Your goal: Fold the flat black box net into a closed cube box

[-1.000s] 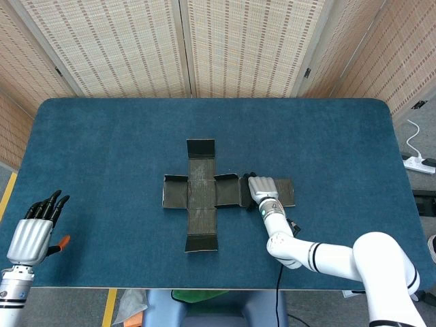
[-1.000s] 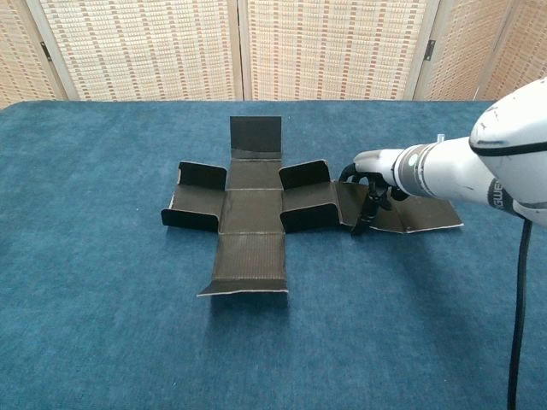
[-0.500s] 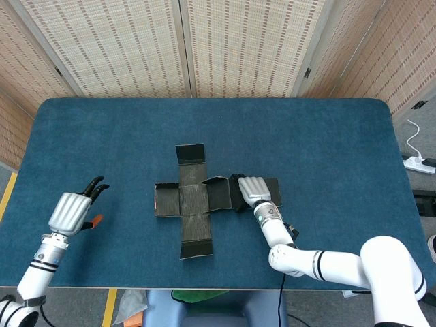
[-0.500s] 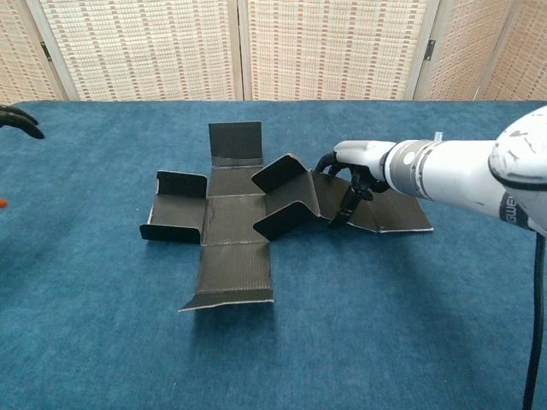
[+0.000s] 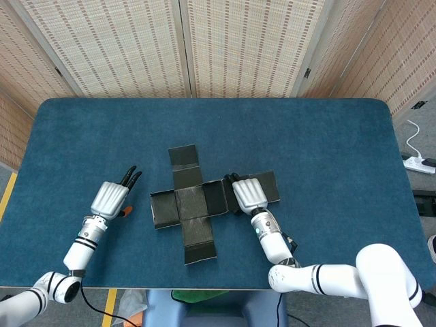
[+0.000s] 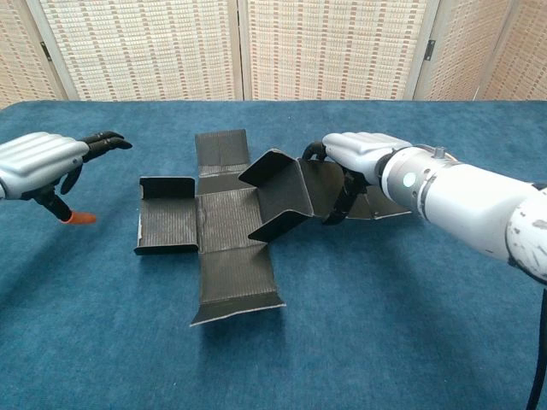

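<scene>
The right hand (image 6: 363,154) has dragged the box net (image 6: 224,224) leftward, and the left hand (image 6: 43,161) has moved closer.

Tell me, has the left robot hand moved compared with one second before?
Yes. In the head view the left robot hand went from the table's near-left corner inward and now hovers just left of the black box net.

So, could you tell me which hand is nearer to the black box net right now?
Right. The right hand holds the black box net at its raised right-side panel, fingers curled around it. The left hand hangs off its left edge, apart from it.
</scene>
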Tool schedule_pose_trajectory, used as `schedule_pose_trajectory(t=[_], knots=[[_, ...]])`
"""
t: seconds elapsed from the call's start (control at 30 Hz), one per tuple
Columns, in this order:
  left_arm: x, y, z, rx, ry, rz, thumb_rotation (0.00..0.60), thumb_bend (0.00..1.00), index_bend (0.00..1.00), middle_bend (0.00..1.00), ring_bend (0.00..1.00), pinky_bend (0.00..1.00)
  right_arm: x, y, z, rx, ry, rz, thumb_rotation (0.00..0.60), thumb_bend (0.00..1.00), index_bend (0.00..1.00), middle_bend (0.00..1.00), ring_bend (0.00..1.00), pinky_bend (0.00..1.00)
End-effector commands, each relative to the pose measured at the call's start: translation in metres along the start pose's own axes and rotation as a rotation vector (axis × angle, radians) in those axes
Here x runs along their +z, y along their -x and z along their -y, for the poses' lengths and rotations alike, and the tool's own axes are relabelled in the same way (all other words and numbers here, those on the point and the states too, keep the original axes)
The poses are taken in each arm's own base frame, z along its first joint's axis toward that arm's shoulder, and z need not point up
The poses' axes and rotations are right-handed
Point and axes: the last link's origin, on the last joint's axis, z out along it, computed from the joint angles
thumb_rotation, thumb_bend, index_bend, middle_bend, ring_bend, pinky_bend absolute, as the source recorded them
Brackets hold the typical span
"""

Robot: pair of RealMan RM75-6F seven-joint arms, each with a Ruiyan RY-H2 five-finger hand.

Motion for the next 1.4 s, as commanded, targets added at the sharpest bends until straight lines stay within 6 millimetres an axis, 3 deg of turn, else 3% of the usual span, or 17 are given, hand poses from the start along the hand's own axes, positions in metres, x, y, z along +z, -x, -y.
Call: schedule_pose_trajectory(t=[0.03, 0.43, 0.67, 1.07, 1.4], knots=[[0.008, 0.005, -0.01, -0.028, -0.001, 0.01, 0.6, 0.21, 0.0, 0.0, 0.61, 0.8, -0.003, 0.002, 0.001, -0.016, -0.009, -0.016, 0.6, 0.22, 0.49, 0.37, 0.79, 1.0], [0.015, 0.019, -0.041, -0.199, 0.052, 0.003, 0.6, 0.2, 0.0, 0.0, 0.6, 0.8, -0.009, 0.009, 0.003, -0.061, -0.033, -0.055, 0.6, 0.22, 0.49, 0.37, 0.79, 1.0], [0.006, 0.009, -0.052, -0.428, 0.126, -0.003, 0.6, 0.2, 0.0, 0.0, 0.59, 0.8, -0.006, 0.009, 0.001, -0.081, -0.048, -0.043, 0.6, 0.22, 0.49, 0.37, 0.79, 1.0], [0.006, -0.018, -0.074, -0.578, 0.274, 0.037, 0.6, 0.2, 0.0, 0.0, 0.56, 0.8, 0.006, -0.017, 0.018, -0.287, -0.193, -0.023, 0.6, 0.22, 0.49, 0.38, 0.79, 1.0], [0.016, -0.019, -0.078, -0.592, 0.313, 0.2, 0.6, 0.2, 0.0, 0.0, 0.54, 0.8, 0.011, -0.036, 0.031, -0.544, -0.352, -0.033, 0.6, 0.24, 0.49, 0.38, 0.79, 1.0]])
